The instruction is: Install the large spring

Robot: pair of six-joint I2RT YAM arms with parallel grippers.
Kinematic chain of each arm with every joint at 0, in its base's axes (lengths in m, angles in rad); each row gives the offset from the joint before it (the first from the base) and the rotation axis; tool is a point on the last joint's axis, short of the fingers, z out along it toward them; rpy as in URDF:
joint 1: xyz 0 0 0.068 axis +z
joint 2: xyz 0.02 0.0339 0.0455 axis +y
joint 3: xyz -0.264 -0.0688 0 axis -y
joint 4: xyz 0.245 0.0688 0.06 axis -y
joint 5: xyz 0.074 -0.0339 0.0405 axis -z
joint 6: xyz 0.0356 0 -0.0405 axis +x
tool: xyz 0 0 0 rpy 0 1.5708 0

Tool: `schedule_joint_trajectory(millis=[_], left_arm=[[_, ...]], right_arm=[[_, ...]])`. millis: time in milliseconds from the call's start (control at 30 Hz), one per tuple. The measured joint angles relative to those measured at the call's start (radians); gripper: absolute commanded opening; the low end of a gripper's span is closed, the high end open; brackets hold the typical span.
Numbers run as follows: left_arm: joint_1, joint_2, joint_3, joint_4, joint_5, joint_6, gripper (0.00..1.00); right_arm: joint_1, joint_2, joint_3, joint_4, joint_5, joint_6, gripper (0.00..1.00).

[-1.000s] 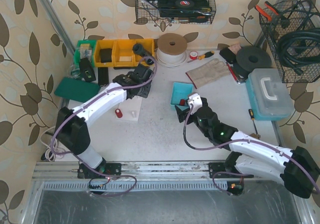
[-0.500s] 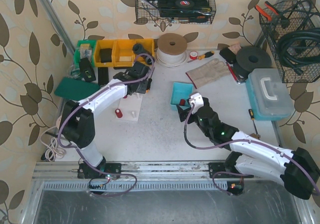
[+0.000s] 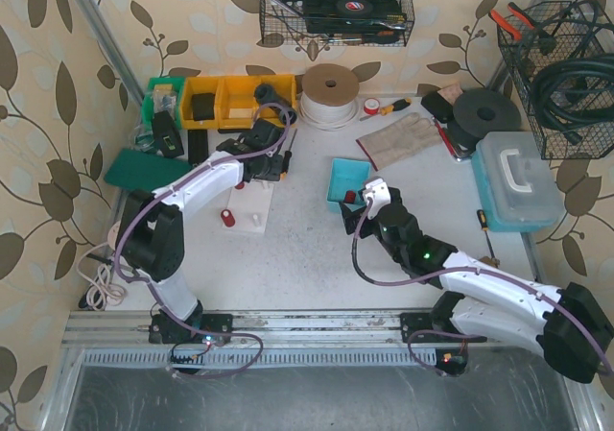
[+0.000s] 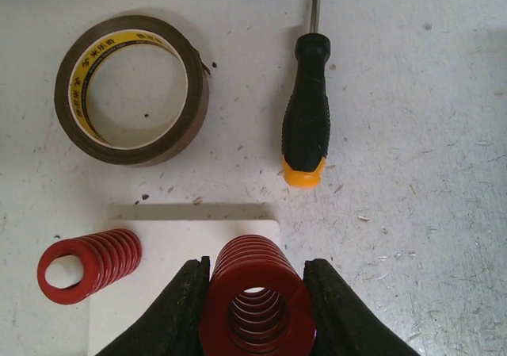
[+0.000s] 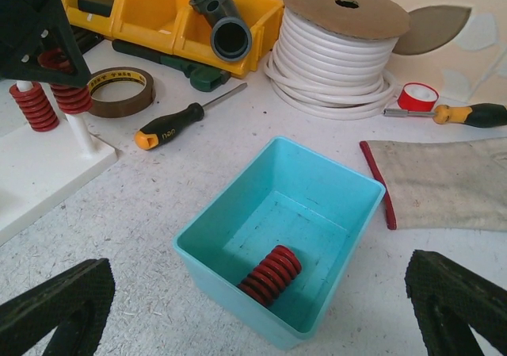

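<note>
My left gripper [image 4: 257, 265] is shut on the large spring [image 4: 257, 292], a thick red coil seen end-on between the black fingers [image 4: 178, 308]. It hangs over the corner of the white base plate [image 4: 174, 245]. In the right wrist view this large spring [image 5: 71, 98] sits on top of a white peg [image 5: 80, 132], with bare peg showing below it. A smaller red spring [image 4: 87, 265] stands on the plate beside it. My right gripper [image 5: 260, 265] is open above a teal bin [image 5: 238, 205] that holds another red spring [image 5: 271, 275].
A brown tape roll [image 4: 131, 90] and a black screwdriver [image 4: 307, 126] lie just beyond the plate. Yellow bins [image 5: 158, 11], a black pipe [image 5: 218, 15] and a white cable spool [image 5: 337, 47] line the back. A glove [image 5: 451, 181] lies right of the bin, a blue toolbox [image 3: 518, 181] farther right.
The left arm has moved its elbow slightly to the right, and its gripper with the large spring has shifted slightly toward the back. The right arm has hardly moved.
</note>
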Motion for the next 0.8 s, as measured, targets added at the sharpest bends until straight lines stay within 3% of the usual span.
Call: schedule_joint_trajectory(millis=[800], left_arm=[[0.0,0.008,-0.016,0.021,0.005,-0.014,0.0]], right_arm=[[-0.005,0.007,0.0,-0.006,-0.001,0.0,0.99]])
